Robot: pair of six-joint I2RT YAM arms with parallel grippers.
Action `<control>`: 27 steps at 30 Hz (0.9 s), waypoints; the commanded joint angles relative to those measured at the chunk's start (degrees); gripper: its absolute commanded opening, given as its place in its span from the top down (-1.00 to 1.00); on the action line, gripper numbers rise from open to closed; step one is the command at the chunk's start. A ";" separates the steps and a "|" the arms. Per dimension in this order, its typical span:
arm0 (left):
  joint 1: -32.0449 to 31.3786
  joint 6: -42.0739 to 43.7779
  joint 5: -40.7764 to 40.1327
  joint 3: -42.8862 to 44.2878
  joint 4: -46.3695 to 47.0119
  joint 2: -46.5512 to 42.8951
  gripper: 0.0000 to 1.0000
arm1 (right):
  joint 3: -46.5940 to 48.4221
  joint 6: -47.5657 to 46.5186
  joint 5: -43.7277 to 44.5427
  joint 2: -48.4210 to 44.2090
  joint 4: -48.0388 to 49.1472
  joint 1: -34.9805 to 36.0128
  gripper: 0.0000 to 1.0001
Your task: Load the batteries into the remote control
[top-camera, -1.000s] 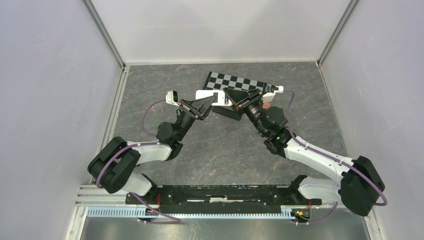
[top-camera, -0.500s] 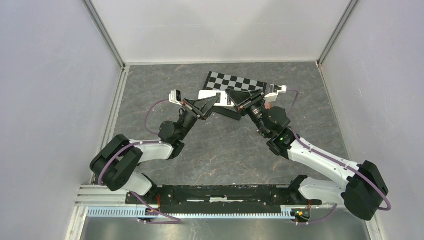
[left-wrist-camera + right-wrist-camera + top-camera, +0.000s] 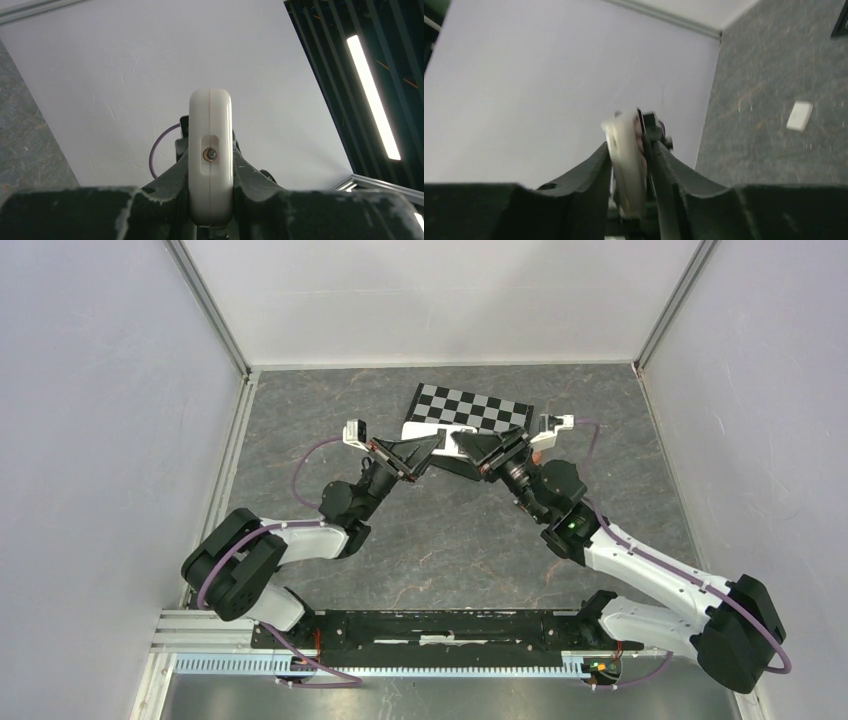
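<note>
Evidently we hold the remote (image 3: 210, 115) raised over the far middle of the table (image 3: 430, 540), left gripper (image 3: 430, 446) clamped on it and right gripper (image 3: 476, 446) opening. We judge it light, stiff, slick: pinch its flat faces. Only the left wrist shows its end recess (image 3: 210, 155); batteries appear nowhere.

The right pincer (image 3: 474, 447) has shifted slightly nearer at the slim white plastic remote control (image 3: 452, 443), while the left pincer (image 3: 430, 446) has edged right. The right arm (image 3: 640, 565) has swung outward, its elbow lower.
</note>
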 commanded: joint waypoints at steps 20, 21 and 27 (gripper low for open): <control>0.49 2.82 -1.85 -1.67 3.67 -1.02 0.96 | -0.66 -8.14 -9.94 -1.94 0.11 -4.63 -0.45; 0.48 3.12 -1.36 -1.41 3.72 -1.20 0.96 | -0.79 -8.22 -9.71 -1.81 0.16 -4.72 -0.40; 0.48 3.47 -0.47 -1.32 3.67 -1.25 0.96 | -2.74 -8.19 -9.20 -1.41 6.24 -4.90 -0.27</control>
